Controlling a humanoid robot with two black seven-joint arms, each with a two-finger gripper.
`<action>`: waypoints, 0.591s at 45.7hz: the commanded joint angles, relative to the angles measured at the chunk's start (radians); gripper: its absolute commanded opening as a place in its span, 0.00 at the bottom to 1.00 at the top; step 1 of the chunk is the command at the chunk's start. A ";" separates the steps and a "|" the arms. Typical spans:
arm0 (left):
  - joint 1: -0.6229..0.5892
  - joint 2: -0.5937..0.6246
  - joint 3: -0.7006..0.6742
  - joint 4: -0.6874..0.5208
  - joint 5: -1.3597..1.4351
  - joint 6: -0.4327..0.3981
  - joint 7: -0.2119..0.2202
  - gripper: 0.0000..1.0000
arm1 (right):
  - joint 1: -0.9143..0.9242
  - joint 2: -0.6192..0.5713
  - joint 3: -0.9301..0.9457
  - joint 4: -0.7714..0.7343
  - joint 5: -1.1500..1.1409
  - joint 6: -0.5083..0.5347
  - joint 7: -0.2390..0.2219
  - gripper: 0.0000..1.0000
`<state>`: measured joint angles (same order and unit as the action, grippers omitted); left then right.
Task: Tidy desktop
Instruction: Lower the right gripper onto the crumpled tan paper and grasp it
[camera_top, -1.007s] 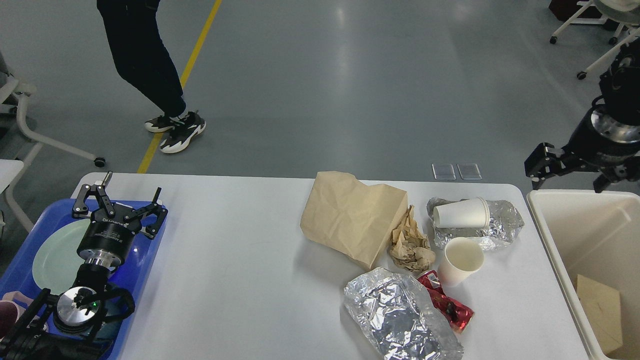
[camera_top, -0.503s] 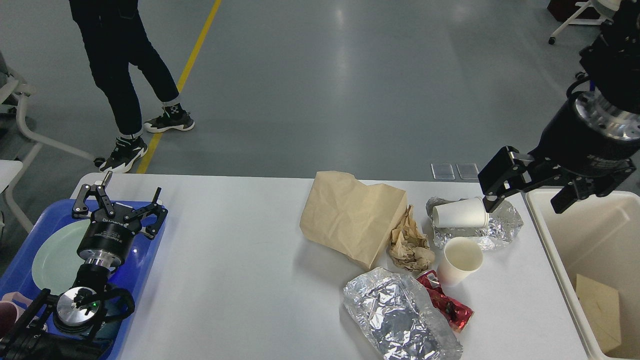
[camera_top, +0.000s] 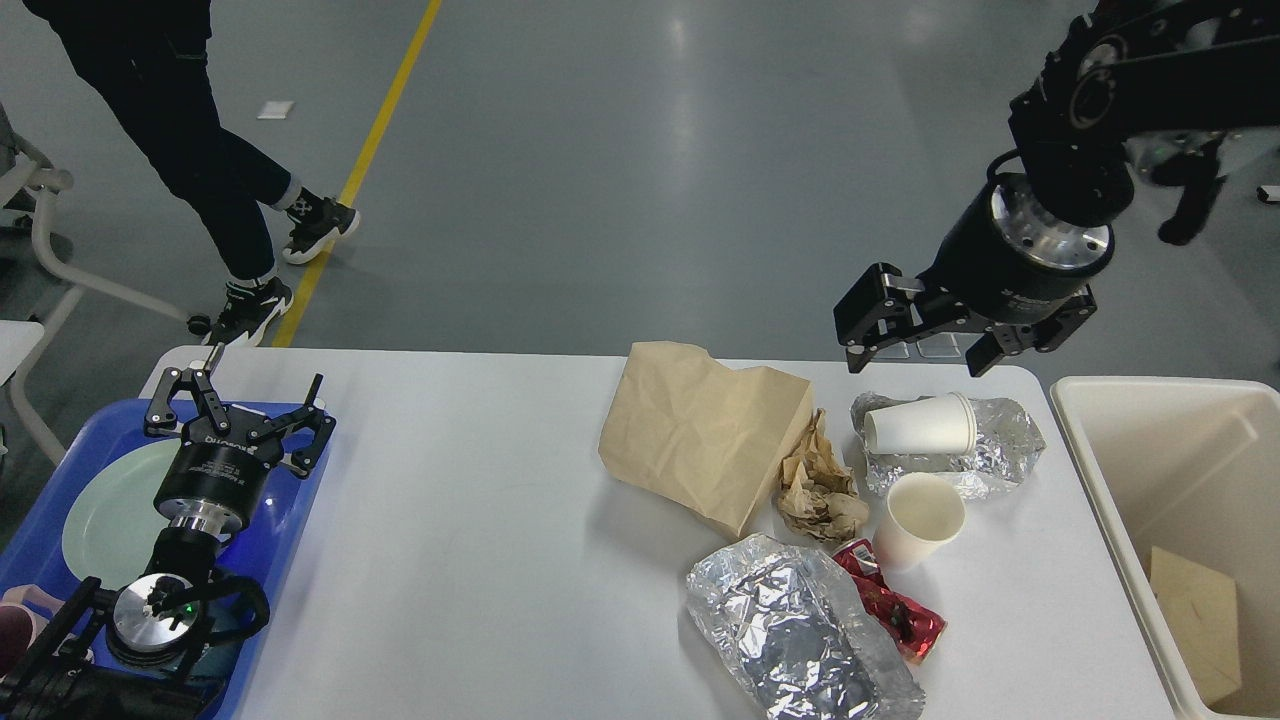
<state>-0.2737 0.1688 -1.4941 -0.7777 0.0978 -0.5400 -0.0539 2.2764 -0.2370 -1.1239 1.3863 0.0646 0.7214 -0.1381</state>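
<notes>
The right pincer (camera_top: 918, 352), empty with fingers spread, has swung from the beige bin (camera_top: 1105, 480) to above the tipped paper cup (camera_top: 920, 425) on the littered desk (camera_top: 480, 540), with the brown paper bag likely its next pickup.

A single head view looks forward and steeply down from close above the white surface (camera_top: 480, 520), whose near edge is cut off. Grey floor (camera_top: 640, 170) fills the upper half; both arms enter from the sides.
</notes>
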 joint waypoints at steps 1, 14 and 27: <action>0.001 0.000 0.000 0.000 -0.001 -0.002 0.000 0.97 | -0.193 0.037 0.058 -0.170 0.047 -0.030 -0.005 1.00; 0.001 0.000 0.000 0.000 0.000 0.000 0.002 0.97 | -0.629 0.202 0.159 -0.552 0.049 -0.094 -0.069 1.00; 0.001 0.000 0.000 0.000 0.000 -0.002 0.002 0.97 | -0.842 0.295 0.233 -0.826 0.050 -0.096 -0.069 1.00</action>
<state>-0.2736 0.1687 -1.4941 -0.7777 0.0980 -0.5416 -0.0523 1.5146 0.0107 -0.9008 0.6622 0.1155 0.6268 -0.2069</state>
